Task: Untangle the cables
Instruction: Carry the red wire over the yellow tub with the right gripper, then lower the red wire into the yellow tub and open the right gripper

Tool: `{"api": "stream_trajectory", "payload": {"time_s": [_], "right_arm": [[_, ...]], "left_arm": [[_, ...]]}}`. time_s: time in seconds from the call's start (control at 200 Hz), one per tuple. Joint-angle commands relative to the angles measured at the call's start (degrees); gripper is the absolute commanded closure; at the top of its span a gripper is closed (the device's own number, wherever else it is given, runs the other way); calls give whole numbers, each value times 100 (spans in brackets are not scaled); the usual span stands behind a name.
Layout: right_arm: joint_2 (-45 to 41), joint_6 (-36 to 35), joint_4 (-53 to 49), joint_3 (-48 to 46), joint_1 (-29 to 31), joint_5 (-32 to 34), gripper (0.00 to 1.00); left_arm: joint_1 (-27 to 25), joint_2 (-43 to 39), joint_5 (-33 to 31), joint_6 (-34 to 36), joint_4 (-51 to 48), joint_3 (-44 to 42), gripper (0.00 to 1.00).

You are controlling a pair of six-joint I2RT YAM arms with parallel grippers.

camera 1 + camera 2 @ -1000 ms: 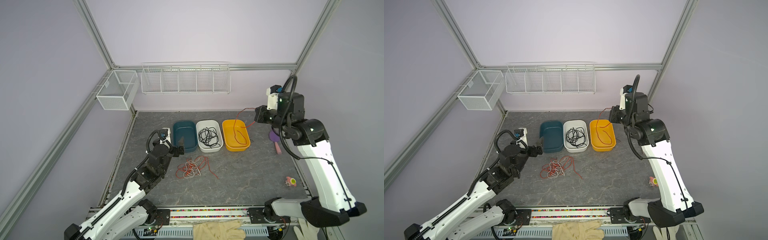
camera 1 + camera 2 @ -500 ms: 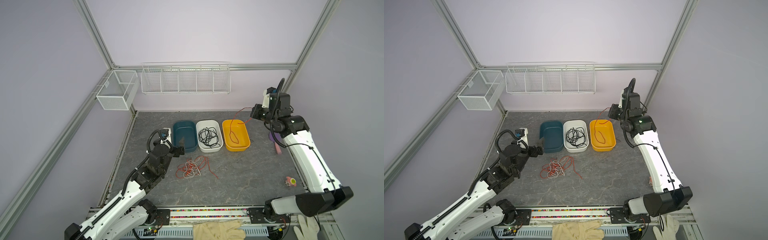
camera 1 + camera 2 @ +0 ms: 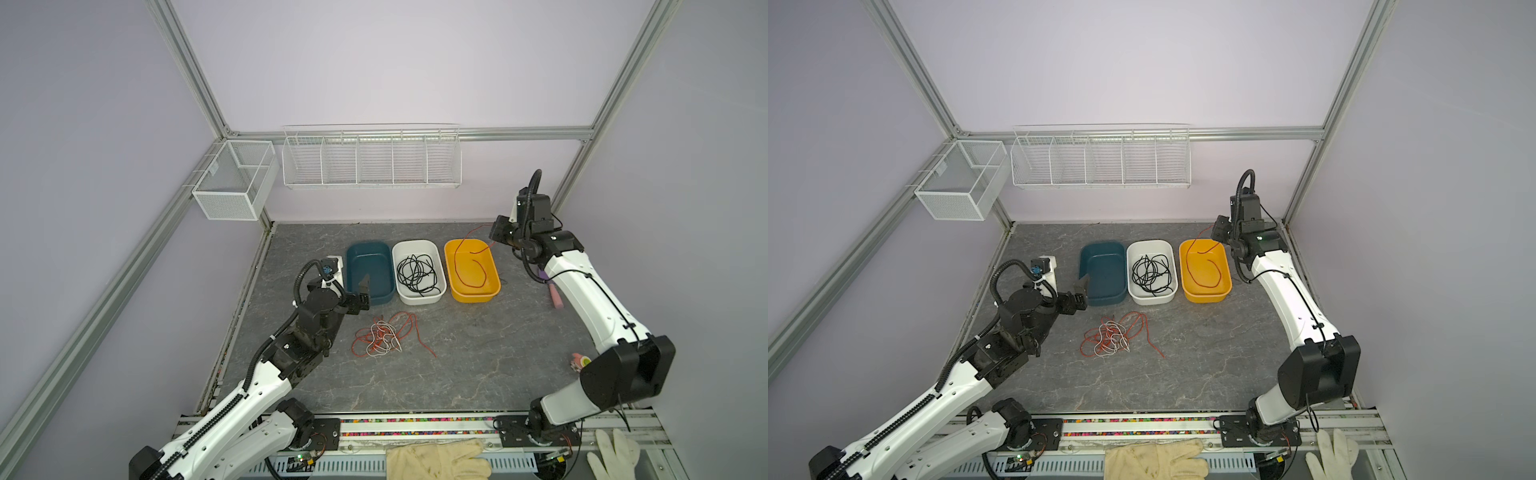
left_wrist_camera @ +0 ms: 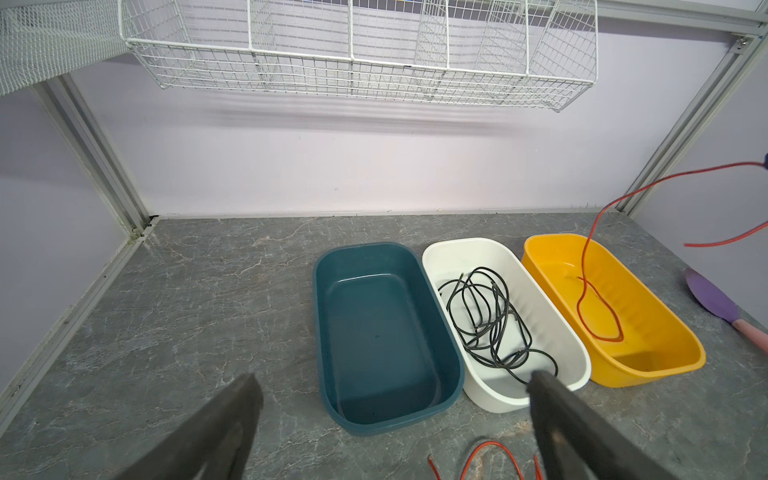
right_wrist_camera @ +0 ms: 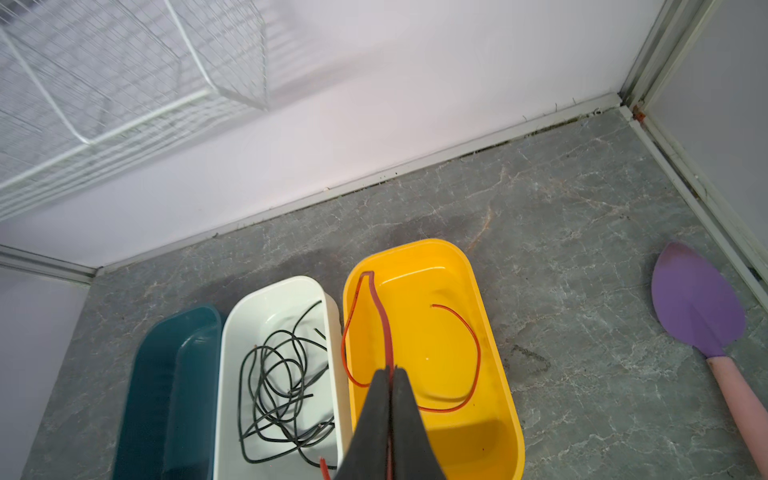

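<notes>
**Bimanual cell, seen in both top views and both wrist views.** The grey table (image 3: 478,374) carried three bins in a row toward the back: the teal bin (image 3: 374,300), the white bin (image 3: 419,300) and the yellow bin (image 3: 473,298).

Over the last second your right arm (image 3: 582,299) had shifted slightly left toward the yellow bin. Your left arm (image 3: 257,386) had not moved.

In front of the bins, near the left arm, lay the tangle (image 3: 384,338) of red-orange and white cables, untouched by either gripper. The black cables (image 3: 417,274) lay coiled in the white bin, and the teal bin held nothing.

The red cable (image 3: 457,266) ran from the right gripper down into the yellow bin. More of it had settled there than a second before: a loop rested on the bin floor, and the right wrist view showed its far end inside as well.

Your right gripper (image 5: 390,374) was pinched fully closed on that cable near its other end, above the bin's far right corner. Your left gripper (image 4: 395,380) stood wide open and held nothing, at the near left corner of the teal bin.

You could judge the red cable freed and almost delivered, so letting go of it looked like the next step. The knot on the table remained to be separated.
</notes>
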Motion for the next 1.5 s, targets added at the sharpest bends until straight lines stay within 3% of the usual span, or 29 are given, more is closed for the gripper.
{"api": "stream_trajectory", "payload": {"time_s": [0.0, 0.36, 0.55, 1.199, 1.494], "right_arm": [[196, 118, 262, -253, -32, 123, 94], [575, 121, 694, -807, -37, 404, 94], [992, 9, 848, -862, -39, 5, 94], [1626, -169, 923, -945, 72, -40, 93], [1371, -128, 857, -1053, 109, 0, 81]], "left_arm": [[18, -3, 44, 75, -69, 134, 1], [18, 10, 98, 75, -81, 149, 1], [18, -2, 105, 95, -95, 154, 1], [18, 127, 425, 75, -199, 214, 1], [9, 505, 1032, 10, -469, 337, 1]]}}
